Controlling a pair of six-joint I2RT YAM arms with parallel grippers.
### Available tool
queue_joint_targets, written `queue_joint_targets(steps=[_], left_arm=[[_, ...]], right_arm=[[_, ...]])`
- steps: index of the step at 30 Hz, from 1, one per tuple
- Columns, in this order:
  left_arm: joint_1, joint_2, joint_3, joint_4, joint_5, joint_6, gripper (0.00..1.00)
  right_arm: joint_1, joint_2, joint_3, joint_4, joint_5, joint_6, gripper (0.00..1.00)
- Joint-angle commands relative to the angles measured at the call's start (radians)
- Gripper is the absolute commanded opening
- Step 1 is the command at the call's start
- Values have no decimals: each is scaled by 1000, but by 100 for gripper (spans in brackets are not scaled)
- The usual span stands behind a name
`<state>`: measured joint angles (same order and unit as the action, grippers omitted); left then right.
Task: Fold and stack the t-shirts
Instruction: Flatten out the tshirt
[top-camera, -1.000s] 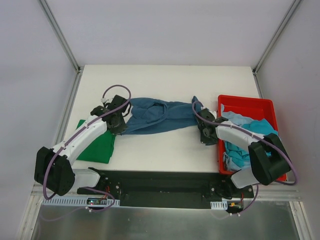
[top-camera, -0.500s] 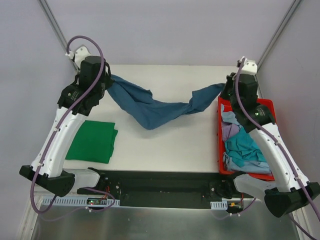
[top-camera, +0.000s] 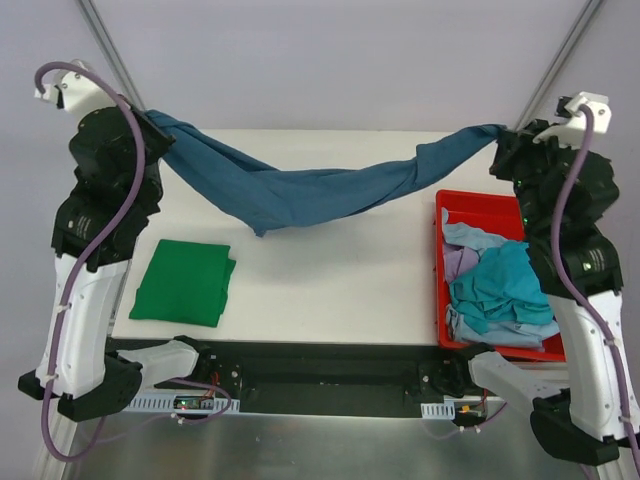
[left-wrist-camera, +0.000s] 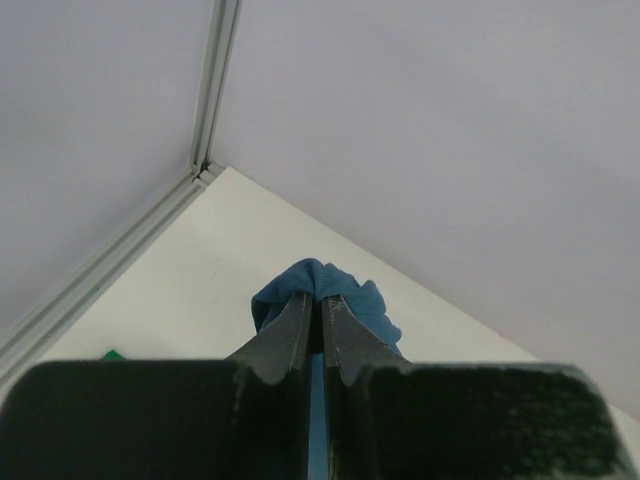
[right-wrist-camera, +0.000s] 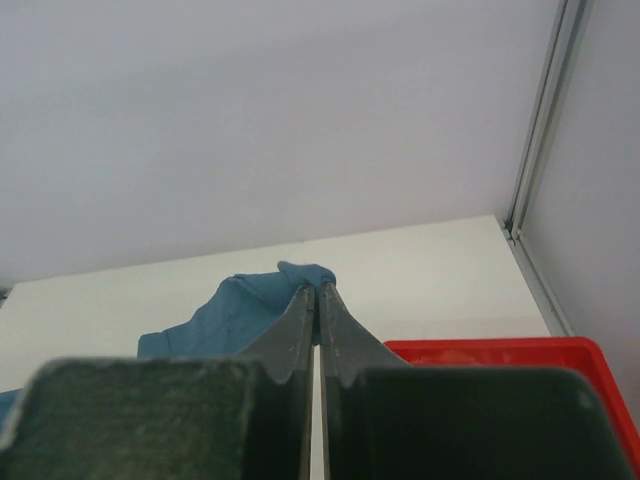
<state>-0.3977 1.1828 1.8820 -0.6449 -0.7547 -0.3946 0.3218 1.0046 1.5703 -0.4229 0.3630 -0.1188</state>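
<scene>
Two arms (top-camera: 100, 190) raised, blue t-shirt (top-camera: 300, 195) between (sagging)

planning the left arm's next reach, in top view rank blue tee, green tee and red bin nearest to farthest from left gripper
1. blue tee: clamped in the left gripper, back left.
2. green tee: folded flat, near left, below the gripper in the view.
3. red bin: far over on the right side.

Left gripper (left-wrist-camera: 322, 300), right gripper (right-wrist-camera: 318, 292) aloft (clamped)
</scene>
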Motion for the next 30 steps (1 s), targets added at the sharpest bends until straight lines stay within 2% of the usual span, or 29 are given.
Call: queue_joint_targets(steps=[1, 7, 12, 14, 17, 19, 21, 22, 24, 26, 28, 30], left_arm=[[10, -89, 28, 68, -51, 82, 0], [10, -94, -11, 117, -9, 115, 0], [14, 62, -24, 116, 31, 148, 0], [25, 153, -58, 110, 58, 111, 0], [77, 308, -99, 105, 225, 41, 0], [117, 456, -64, 94, 392, 25, 0], [134, 633, 9, 62, 492, 31, 0], [135, 712, 58, 35, 536, 49, 6], [135, 841, 208, -43, 603, 66, 41], [135, 915, 302, -126, 655, 71, 67], [135, 910, 284, -142, 681, 63, 78], [135, 855, 202, -139, 706, 43, 83]], right_arm=[[-7, -93, 42, 7, -74, -53, 0], [-7, -139, -1, 3, -107, -39, 0], [-7, -112, -79, -14, 3, -42, 0], [-13, -95, -154, -16, 80, -54, 0], [-50, -15, -269, -14, 143, -21, 0], [-111, 61, -312, -8, 104, 19, 0], [-153, 139, -338, 3, 15, 48, 1], [-162, 181, -343, 4, -31, 51, 0], [-165, 222, -343, 9, -64, 54, 0], [-167, 239, -342, 9, -75, 53, 1], [-167, 239, -351, 7, -75, 45, 0], [-168, 233, -368, 10, -79, 47, 0]])
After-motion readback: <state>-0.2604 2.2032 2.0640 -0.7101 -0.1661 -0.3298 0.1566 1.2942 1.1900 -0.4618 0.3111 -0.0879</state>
